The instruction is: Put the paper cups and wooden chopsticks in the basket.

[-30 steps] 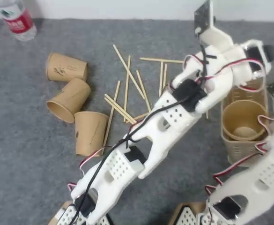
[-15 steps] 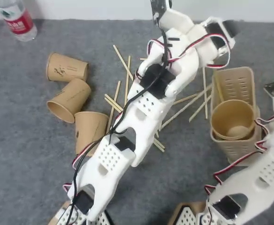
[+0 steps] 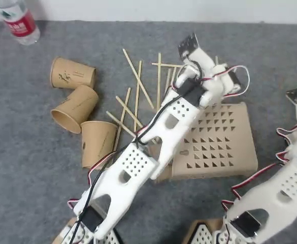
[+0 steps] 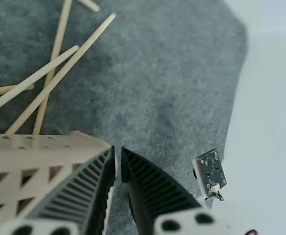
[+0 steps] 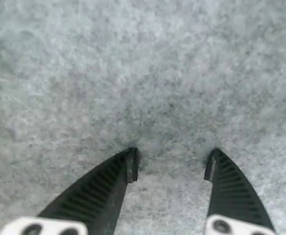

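The tan lattice basket [image 3: 217, 145] lies tipped over on the grey mat, a perforated face turned up. My left arm stretches over it, its gripper [image 3: 228, 81] at the basket's far edge. In the left wrist view the gripper [image 4: 117, 151] is shut beside the basket's edge [image 4: 30, 152], with chopsticks [image 4: 55, 78] beyond. Three paper cups [image 3: 72, 72] [image 3: 76, 108] [image 3: 98, 143] lie on their sides at the left. Several wooden chopsticks [image 3: 138, 86] are scattered between cups and basket. My right gripper [image 5: 170, 164] is open over bare mat.
A plastic bottle [image 3: 17, 19] stands at the far left corner. The right arm [image 3: 285, 188] rises along the right edge, its small circuit board [image 3: 296, 95] near the basket. A white wall borders the mat's far side.
The left arm swung from the basket toward the middle and came down lower. The basket, upright with a cup inside earlier, slid left and now lies tipped over.
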